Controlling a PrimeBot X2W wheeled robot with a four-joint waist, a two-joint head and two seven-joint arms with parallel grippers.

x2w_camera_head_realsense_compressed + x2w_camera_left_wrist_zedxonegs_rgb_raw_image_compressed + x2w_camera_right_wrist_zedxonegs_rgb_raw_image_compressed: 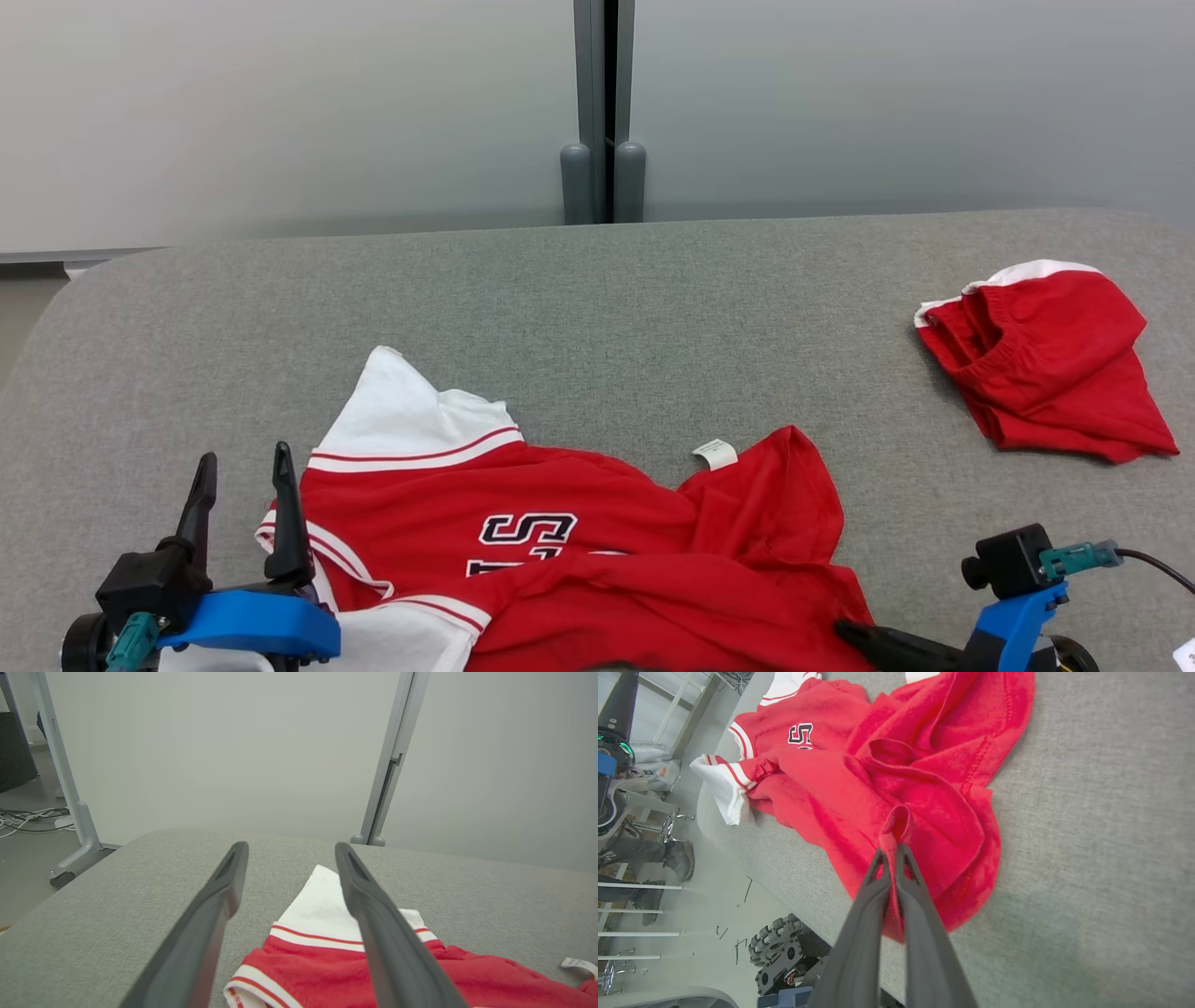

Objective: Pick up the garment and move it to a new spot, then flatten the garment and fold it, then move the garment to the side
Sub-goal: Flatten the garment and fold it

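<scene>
1. Grey, felt-like table [597, 308] spans the middle of the head view, with a plain pale wall [280, 112] behind it.
2. Jersey [579, 560] lies rumpled at the bottom centre, close to the table's near edge. Red shorts [1046, 364] sit well apart at the right.
3. Right gripper [892, 851], at the centre of its wrist view, is pinched tight on a small fold of the jersey's red cloth.
4. Left gripper [245, 455], at the lower left of the head view, stands wide apart and holds nothing. Its fingers hover just beside the striped sleeve.
5. Judged step: flattening the jersey on the table. It would likely go best if the left gripper closed on the sleeve or shoulder before the right arm pulls further. The cloth would then be held at two points and not drag or slip off the edge.
6. Jersey cloth looks like a soft, fleecy knit. It is red with white sleeves, ribbed red-striped trim, navy block letters and a small white tag [715, 454]. It will probably sag and bunch when lifted.
</scene>
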